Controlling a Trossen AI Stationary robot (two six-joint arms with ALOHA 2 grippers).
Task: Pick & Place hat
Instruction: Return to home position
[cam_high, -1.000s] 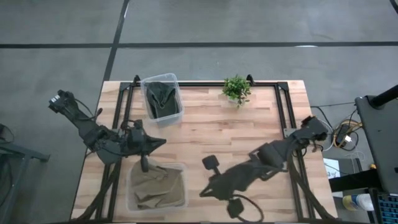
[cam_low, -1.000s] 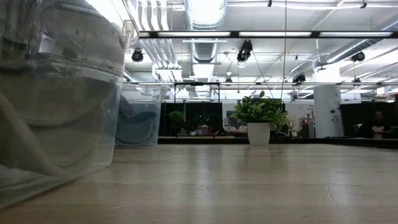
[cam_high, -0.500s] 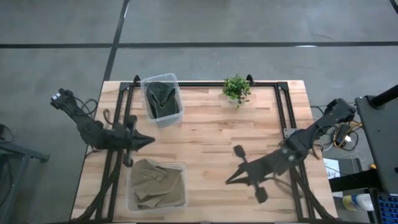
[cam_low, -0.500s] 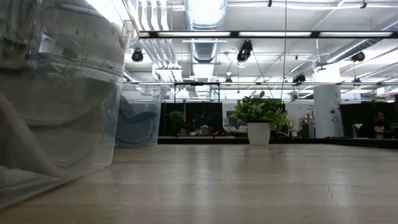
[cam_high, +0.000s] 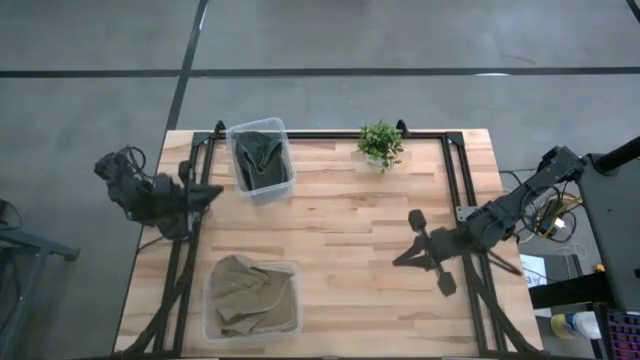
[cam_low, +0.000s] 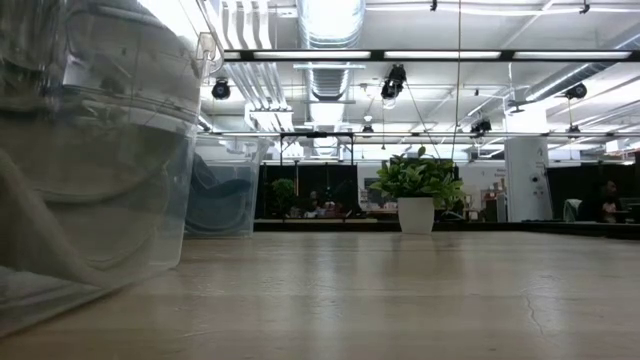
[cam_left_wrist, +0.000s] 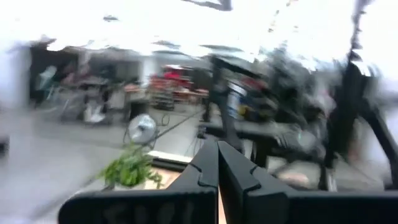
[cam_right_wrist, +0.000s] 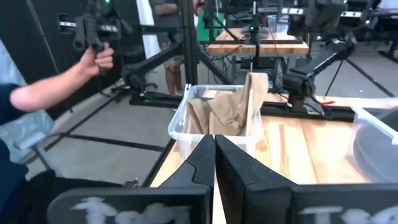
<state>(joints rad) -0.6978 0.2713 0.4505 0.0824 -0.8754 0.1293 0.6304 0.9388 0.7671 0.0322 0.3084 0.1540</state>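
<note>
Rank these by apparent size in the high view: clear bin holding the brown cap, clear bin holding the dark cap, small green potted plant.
Largest: clear bin holding the brown cap, by a little.
Next: clear bin holding the dark cap.
Smallest, clearly: small green potted plant.

The cap (cam_high: 245, 295) was tan-brown, its bin (cam_high: 299, 300) clear; the other cap (cam_high: 260, 155) was dark grey-green, the plant (cam_high: 381, 143) green, the surface (cam_high: 350, 220) pale, striped wood.

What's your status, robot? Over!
Left gripper shut, at left edge of table. Right gripper shut, over right side. Brown cap in near clear bin, part poking above rim. Nothing in the way.
</note>
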